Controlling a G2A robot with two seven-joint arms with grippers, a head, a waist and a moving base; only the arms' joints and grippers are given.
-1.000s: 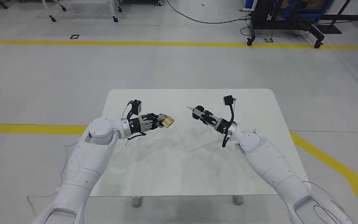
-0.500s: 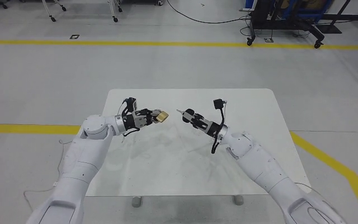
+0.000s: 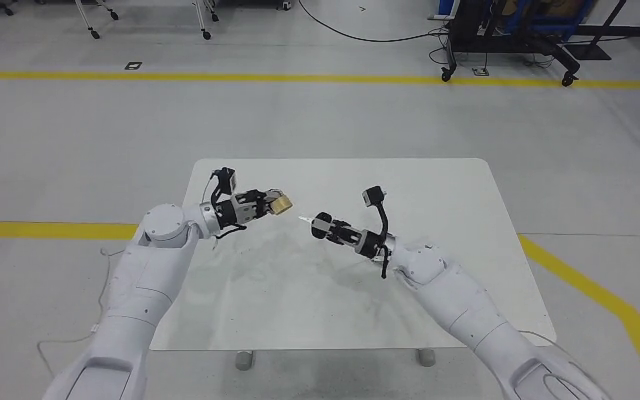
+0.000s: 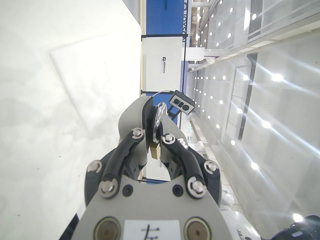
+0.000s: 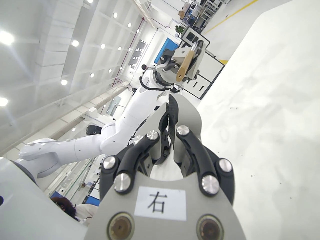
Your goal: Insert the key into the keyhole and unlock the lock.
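Both arms have converged; the right gripper (image 3: 314, 220), clamped on the key (image 3: 303, 216), aims it toward ten o'clock at the lock (image 3: 284, 204), which the left gripper (image 3: 272, 204) clamps, seemingly steadying it for insertion.

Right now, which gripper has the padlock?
The left gripper: it is shut on the brass padlock. The right gripper pinches the key instead, its tip pointing toward the padlock across a gap.
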